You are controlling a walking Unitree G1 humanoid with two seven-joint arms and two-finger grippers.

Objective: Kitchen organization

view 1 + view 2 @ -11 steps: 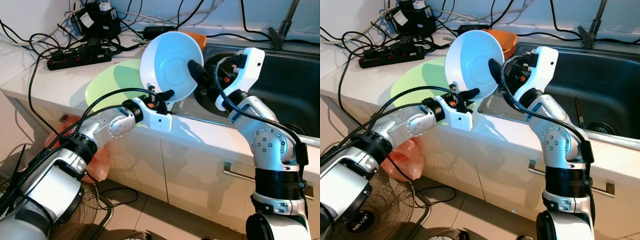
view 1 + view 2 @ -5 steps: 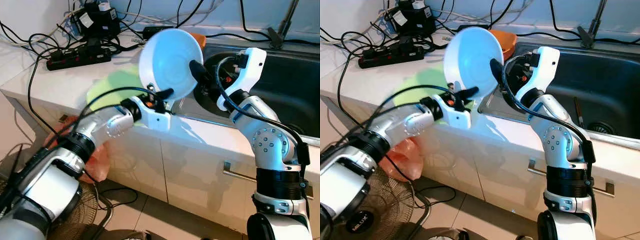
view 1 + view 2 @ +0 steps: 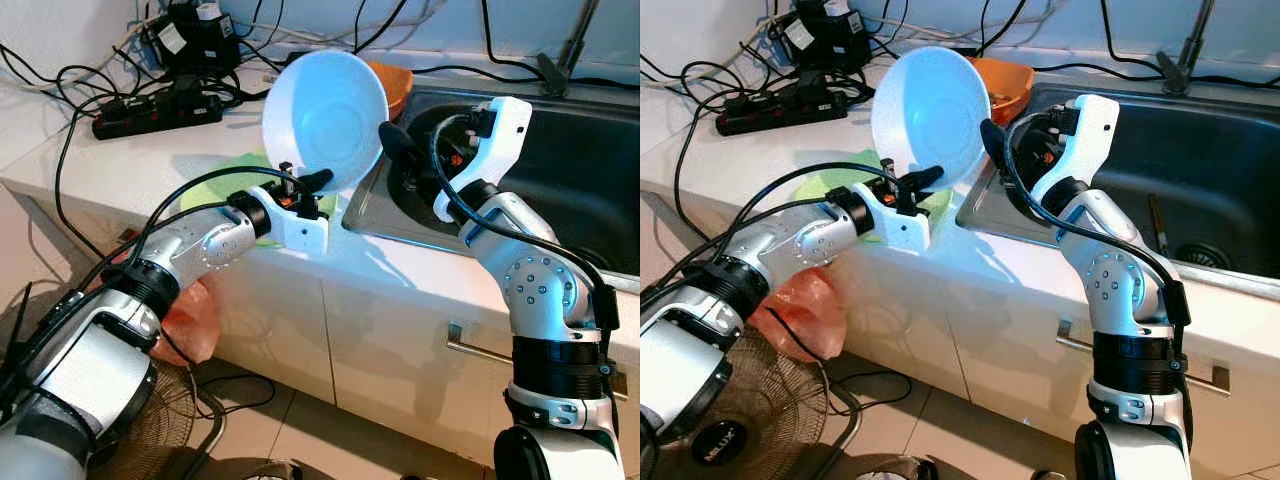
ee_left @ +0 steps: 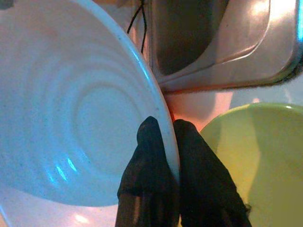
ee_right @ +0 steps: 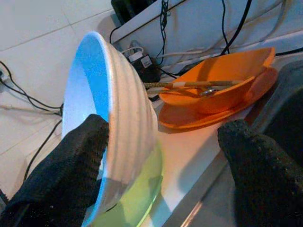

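My left gripper (image 3: pixel 305 185) is shut on the lower rim of a pale blue bowl (image 3: pixel 325 115), which it holds tilted on edge above the counter, hollow side towards me. In the left wrist view one black finger (image 4: pixel 149 156) lies inside the bowl (image 4: pixel 80 118) and the other outside. A light green plate (image 4: pixel 246 156) lies flat on the counter under that arm (image 3: pixel 225 185). My right gripper (image 3: pixel 395 150) stands open at the sink's left edge, just right of the bowl. One of its fingers (image 5: pixel 78 161) is close against the bowl's wall (image 5: pixel 128 127); I cannot tell if they touch.
An orange bowl holding chopsticks sits on an orange plate (image 5: pixel 222 90) behind the blue bowl. The steel sink (image 3: pixel 580 170) lies to the right. A power strip (image 3: pixel 160 112) and tangled cables crowd the counter's back left. An orange bag (image 3: pixel 190 320) and a fan (image 3: pixel 750 420) are on the floor.
My left gripper has carried the bowl to the left and slightly up, away from the right gripper's finger. The right arm has stayed where it was.
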